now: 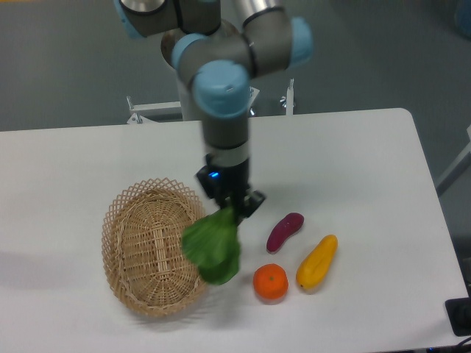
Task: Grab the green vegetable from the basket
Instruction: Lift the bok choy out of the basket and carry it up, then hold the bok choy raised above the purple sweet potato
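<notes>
Gripping the green vegetable (213, 248), the hand (234, 209) hangs beside the basket (129, 235).

The gripper (232, 208) grips the green vegetable (213, 248) by its upper end, its leaves hanging over the basket's (121, 228) right rim. Just right of the basket lies an orange (271, 282); farther right, a purple sweet potato (285, 231) and a yellow vegetable (317, 262) on the white table (353, 162).
</notes>
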Robot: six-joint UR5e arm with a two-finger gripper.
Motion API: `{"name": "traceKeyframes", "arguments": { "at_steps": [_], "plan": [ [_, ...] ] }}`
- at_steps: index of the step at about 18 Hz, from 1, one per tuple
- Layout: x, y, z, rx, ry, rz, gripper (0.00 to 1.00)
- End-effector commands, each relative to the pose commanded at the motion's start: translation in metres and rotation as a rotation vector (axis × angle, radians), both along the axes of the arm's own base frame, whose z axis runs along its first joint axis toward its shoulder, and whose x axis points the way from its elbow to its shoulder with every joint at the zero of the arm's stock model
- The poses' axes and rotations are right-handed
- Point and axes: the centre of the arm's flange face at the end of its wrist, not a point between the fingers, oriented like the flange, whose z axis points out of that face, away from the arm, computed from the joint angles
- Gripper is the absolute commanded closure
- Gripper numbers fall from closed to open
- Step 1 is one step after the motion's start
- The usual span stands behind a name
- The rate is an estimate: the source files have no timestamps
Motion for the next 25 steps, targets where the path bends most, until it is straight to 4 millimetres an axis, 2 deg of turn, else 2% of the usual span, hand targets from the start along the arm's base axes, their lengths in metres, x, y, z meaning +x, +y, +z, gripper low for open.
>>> {"name": "traceKeyframes", "arguments": {
  "at_steps": [3, 7, 25],
  "plan": [
    [-0.029, -0.031, 0.004, -0.003, -0.004, -0.031, 0.61],
    [-0.043, -0.054, 0.015, -0.008, -0.015, -0.057, 0.61],
    [-0.044, -0.056, 0.015, -0.009, -0.017, -0.062, 0.61]
  ]
}}
